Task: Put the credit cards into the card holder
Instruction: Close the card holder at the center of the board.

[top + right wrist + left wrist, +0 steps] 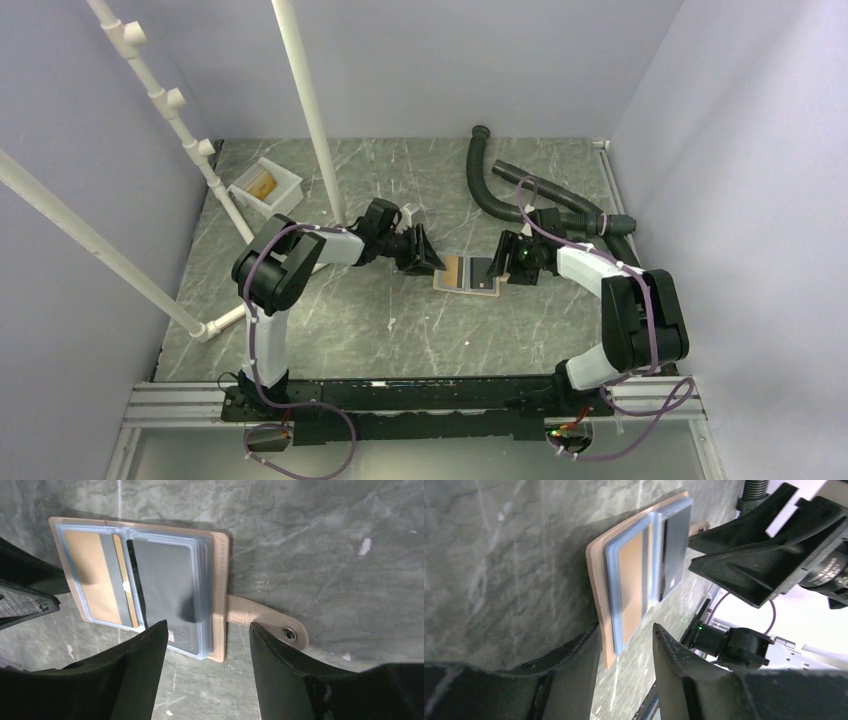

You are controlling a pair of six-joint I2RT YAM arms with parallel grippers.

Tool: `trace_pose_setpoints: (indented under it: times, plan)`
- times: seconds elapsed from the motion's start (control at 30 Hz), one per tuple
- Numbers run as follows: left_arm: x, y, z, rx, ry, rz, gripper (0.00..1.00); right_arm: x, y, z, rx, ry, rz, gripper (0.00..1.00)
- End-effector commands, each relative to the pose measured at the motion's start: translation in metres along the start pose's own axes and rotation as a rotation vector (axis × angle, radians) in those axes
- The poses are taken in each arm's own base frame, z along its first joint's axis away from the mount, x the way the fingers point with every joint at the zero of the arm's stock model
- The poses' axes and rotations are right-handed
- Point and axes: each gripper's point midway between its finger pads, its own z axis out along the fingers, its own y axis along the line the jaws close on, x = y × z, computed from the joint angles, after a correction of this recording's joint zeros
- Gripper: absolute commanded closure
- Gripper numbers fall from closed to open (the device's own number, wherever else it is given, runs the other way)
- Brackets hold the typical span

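Holder point(220, 580) open on surface point(400, 330) between left jaws and right jaws; cards point(162, 575) in sleeves. Tray point(287, 192) back left, hose point(490, 190) back right.

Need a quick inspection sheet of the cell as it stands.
Surface: grey marbled table, pale flecks.
Job's things: card holder open flat; golden-brown card and dark card in its sleeves.
Clutter: white tray, black hoses at back.
Grippers: left gripper and right gripper open, at holder's opposite ends.
Cables: purple cables along arms.
Surroundings: white pipes, lavender walls.
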Motion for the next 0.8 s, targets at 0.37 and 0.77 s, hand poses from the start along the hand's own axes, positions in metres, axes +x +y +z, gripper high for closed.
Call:
trace_pose_setpoints:
  times: [0.37, 0.77]
  plan:
    - [-0.014, -0.096, -0.028, 0.213, -0.093, 0.164, 0.48, 0.017, 0.056, 0.014, -0.295, 0.094, 0.03, 0.41]
    - [0.001, -0.091, 0.026, 0.267, 0.008, 0.125, 0.47, -0.027, -0.009, -0.041, 0.013, -0.143, 0.077, 0.36]
